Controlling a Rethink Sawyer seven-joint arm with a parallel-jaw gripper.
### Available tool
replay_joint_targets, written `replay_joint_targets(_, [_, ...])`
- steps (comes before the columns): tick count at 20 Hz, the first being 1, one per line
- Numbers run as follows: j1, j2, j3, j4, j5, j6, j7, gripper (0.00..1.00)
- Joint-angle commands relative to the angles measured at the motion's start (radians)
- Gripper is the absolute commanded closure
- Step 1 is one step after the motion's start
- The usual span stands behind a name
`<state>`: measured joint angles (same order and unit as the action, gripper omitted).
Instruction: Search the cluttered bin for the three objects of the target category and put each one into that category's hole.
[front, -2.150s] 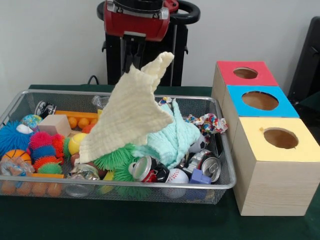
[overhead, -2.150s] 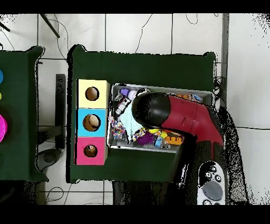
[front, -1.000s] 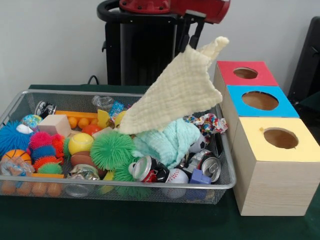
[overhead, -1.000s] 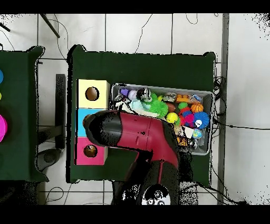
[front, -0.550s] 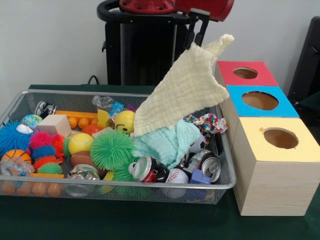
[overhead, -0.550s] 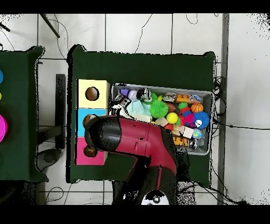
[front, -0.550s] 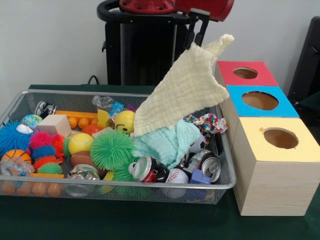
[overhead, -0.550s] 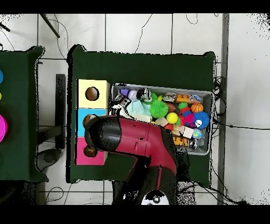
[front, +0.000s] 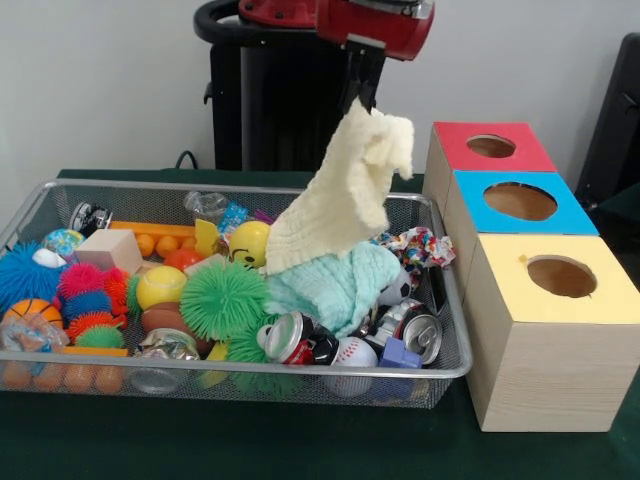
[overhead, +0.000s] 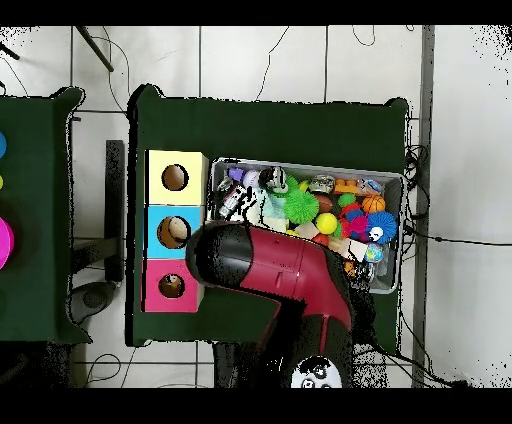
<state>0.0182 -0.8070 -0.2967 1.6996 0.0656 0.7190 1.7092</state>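
My gripper (front: 362, 90) hangs over the right half of the wire bin (front: 60, 187), shut on the top corner of a pale yellow cloth (front: 335, 205). The cloth droops down and left, and its lower edge touches a mint green cloth (front: 335, 285) lying in the bin. To the right stand three wooden boxes with round holes: red (front: 490, 147), blue (front: 518, 201) and yellow (front: 560, 276). In the overhead view the red arm (overhead: 275, 270) covers the gripper and the cloth; the yellow box (overhead: 174, 177), blue box (overhead: 174, 232) and red box (overhead: 171, 286) show at its left.
The bin is crowded with spiky balls (front: 222, 298), crushed cans (front: 290, 338), a baseball (front: 353, 352), a smiley ball (front: 250, 242), a wooden block (front: 108, 248) and a patterned fabric scrap (front: 420, 246). The bin's right rim stands close to the boxes.
The gripper has swung back left from near the red box toward the bin, carrying the yellow cloth. The cloth's upper corner has flopped over and it now hangs narrower.
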Motion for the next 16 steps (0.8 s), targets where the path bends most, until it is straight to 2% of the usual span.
replay_joint_targets(1, [-0.085,0.111,0.115,0.080,0.017,-0.157,0.129,1.00])
replay_joint_targets(4, [-0.099,0.149,0.129,0.071,0.013,-0.208,0.131,1.00])
replay_joint_targets(7, [-0.120,0.202,0.158,0.075,0.008,-0.304,0.137,1.00])
replay_joint_targets(11, [-0.132,0.246,0.177,0.058,0.004,-0.362,0.143,1.00])
replay_joint_targets(14, [-0.136,0.267,0.187,0.044,0.002,-0.369,0.135,1.00])
replay_joint_targets(16, [-0.122,0.279,0.170,0.026,0.014,-0.325,0.148,1.00])
